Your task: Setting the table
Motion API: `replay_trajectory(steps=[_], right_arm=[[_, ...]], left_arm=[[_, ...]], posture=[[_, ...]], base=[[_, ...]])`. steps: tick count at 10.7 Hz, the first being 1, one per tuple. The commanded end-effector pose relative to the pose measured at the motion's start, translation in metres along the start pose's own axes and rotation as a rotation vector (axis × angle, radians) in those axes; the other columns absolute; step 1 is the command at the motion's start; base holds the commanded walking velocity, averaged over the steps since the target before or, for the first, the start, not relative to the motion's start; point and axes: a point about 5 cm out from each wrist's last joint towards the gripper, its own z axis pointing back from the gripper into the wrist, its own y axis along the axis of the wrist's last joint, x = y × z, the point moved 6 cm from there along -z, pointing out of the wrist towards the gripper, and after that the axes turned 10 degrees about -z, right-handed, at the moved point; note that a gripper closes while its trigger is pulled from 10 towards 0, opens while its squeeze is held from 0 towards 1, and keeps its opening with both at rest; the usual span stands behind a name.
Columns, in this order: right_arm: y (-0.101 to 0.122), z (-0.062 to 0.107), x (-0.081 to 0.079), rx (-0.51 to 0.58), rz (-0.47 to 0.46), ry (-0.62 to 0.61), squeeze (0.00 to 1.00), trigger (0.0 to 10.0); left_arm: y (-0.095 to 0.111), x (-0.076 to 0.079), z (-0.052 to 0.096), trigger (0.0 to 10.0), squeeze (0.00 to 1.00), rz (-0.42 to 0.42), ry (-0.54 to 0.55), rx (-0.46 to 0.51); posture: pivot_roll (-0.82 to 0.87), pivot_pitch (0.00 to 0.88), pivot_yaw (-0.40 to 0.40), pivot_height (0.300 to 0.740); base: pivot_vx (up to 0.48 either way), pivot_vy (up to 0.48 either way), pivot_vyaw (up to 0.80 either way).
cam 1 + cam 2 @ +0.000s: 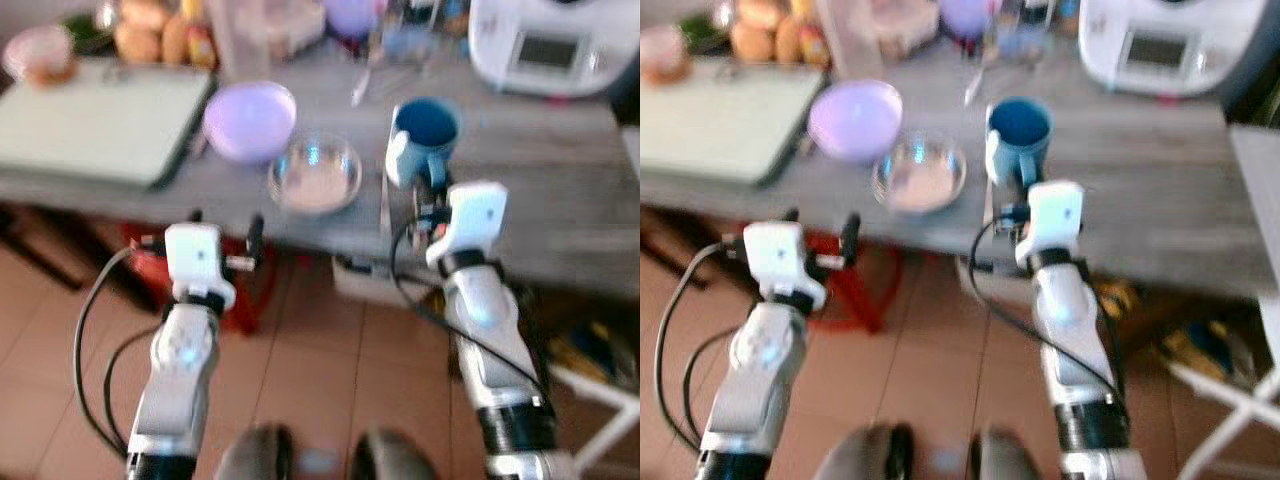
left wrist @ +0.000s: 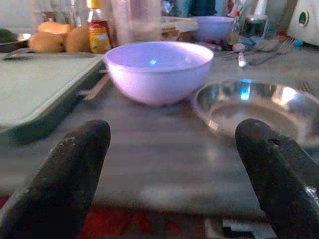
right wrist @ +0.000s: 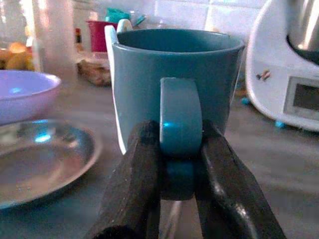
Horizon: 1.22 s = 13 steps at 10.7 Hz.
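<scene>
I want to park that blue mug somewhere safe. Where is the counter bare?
Bare counter lies beyond the blue mug, below the white appliance. Crowded: purple bowl, steel dish, and cutting board. Right pincer grips the mug's handle.

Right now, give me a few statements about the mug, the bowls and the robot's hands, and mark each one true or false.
1. The right hand is shut on the blue mug's handle. True.
2. The left hand holds the purple bowl. False: it is open, short of the table edge, holding nothing.
3. The metal bowl sits between the purple bowl and the mug. True.
4. The mug lies on its side. False: it stands upright on the grey table.
</scene>
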Motion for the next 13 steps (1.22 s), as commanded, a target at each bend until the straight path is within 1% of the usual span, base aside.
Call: replay_trajectory(steps=[1, 2, 3, 4, 5, 6, 7, 8, 9, 10, 11, 12, 13], right_arm=[[0.009, 0.0, 0.006, 0.038, 0.02, -0.008, 0.0, 10.0], [0.011, -0.001, 0.007, 0.041, 0.023, -0.013, 0.0, 10.0], [0.011, -0.003, 0.008, 0.043, 0.029, -0.015, 0.0, 10.0], [0.012, -0.005, 0.01, 0.045, 0.036, -0.01, 0.0, 10.0], [0.014, -0.01, 0.01, 0.036, 0.06, 0.026, 0.0, 10.0], [0.024, -0.019, 0.0, 0.057, 0.081, 0.125, 0.0, 10.0], [0.025, -0.022, -0.001, 0.055, 0.075, 0.145, 0.0, 10.0], [0.025, -0.026, -0.006, 0.049, 0.063, 0.191, 0.0, 10.0], [0.022, -0.028, -0.012, 0.027, 0.046, 0.247, 0.0, 10.0], [0.013, -0.029, -0.019, -0.015, 0.016, 0.305, 0.0, 10.0], [0.01, -0.029, -0.022, -0.029, 0.015, 0.328, 0.0, 10.0], [0.006, -0.033, -0.022, -0.04, 0.035, 0.345, 0.0, 10.0], [0.004, -0.036, -0.016, -0.047, 0.047, 0.329, 0.0, 10.0]], left_arm=[[0.005, 0.004, 0.002, 10.0, 0.0, 0.008, -0.01, 0.018], [0.005, 0.003, 0.002, 10.0, 0.0, 0.006, -0.005, 0.016], [0.007, -0.002, 0.004, 10.0, 0.0, -0.007, 0.015, 0.029], [0.006, -0.007, 0.006, 10.0, 0.0, -0.017, 0.028, 0.022], [0.003, -0.012, 0.01, 10.0, 0.0, -0.026, 0.041, 0.009], [-0.002, -0.021, 0.016, 10.0, 0.0, -0.042, 0.063, -0.008], [-0.002, -0.023, 0.017, 10.0, 0.0, -0.049, 0.072, -0.009], [-0.001, -0.027, 0.018, 10.0, 0.0, -0.053, 0.086, -0.01], [0.0, -0.027, 0.019, 10.0, 0.0, -0.05, 0.086, -0.008], [0.0, -0.026, 0.022, 10.0, 0.0, -0.043, 0.071, -0.011], [-0.002, -0.026, 0.024, 10.0, 0.0, -0.046, 0.066, -0.016], [-0.005, -0.029, 0.029, 10.0, 0.0, -0.053, 0.066, -0.029], [-0.006, -0.03, 0.03, 10.0, 0.0, -0.057, 0.069, -0.033]], posture=[[-0.01, 0.156, 0.011, 0.74], [0.0, 0.156, 0.009, 0.74], [0.0, 0.159, 0.008, 0.74], [0.0, 0.163, 0.008, 0.74], [0.01, 0.169, 0.009, 0.74], [0.01, 0.174, 0.01, 0.74], [0.01, 0.175, 0.008, 0.74], [0.02, 0.177, 0.006, 0.74], [0.03, 0.181, 0.006, 0.74], [0.03, 0.184, 0.007, 0.74], [0.04, 0.188, 0.006, 0.74], [0.04, 0.191, 0.004, 0.74], [0.05, 0.194, 0.002, 0.74]], base=[[0.458, 0.0, 0.0], [0.439, 0.0, 0.0], [0.0, 0.0, 0.0], [0.0, 0.0, 0.0], [0.0, 0.0, 0.0], [0.0, 0.0, 0.0], [0.0, 0.0, 0.0], [0.0, 0.0, 0.0], [0.0, 0.0, 0.0], [0.0, 0.0, 0.0], [0.0, 0.0, 0.0], [0.0, 0.0, 0.0], [0.0, 0.0, 0.0]])
